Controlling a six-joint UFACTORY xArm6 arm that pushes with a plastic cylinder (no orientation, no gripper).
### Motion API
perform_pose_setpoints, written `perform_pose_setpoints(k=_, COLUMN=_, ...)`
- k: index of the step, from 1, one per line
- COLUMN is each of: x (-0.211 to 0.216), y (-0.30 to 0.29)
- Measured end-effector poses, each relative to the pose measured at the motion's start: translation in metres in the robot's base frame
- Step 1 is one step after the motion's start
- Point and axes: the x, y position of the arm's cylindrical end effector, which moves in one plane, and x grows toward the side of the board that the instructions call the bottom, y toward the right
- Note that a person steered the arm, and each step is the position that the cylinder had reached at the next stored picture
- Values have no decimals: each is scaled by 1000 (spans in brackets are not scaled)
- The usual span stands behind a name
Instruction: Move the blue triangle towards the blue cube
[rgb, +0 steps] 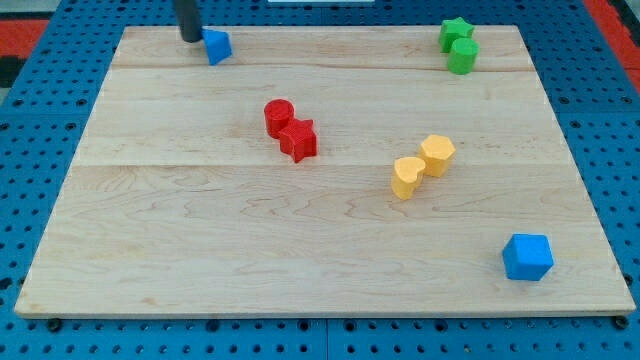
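My rod upright at the view's top left, no jaws on it, my tip (190, 38) just left of blue triangle (218, 46), blue cube (527, 257) well apart at counter (200, 250) bottom right.

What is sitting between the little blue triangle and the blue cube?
In the camera view, the yellow blocks lie near the line from the blue triangle to the blue cube; the red blocks sit just beside it.

Straight dark rod (188, 20), plain-surfaced
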Motion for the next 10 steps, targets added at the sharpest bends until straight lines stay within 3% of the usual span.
perform_pose_setpoints(k=4, x=72, y=116)
perform_pose_setpoints(k=7, x=29, y=136)
perform_pose_setpoints(k=8, x=34, y=161)
perform_pose_setpoints(k=10, x=99, y=204)
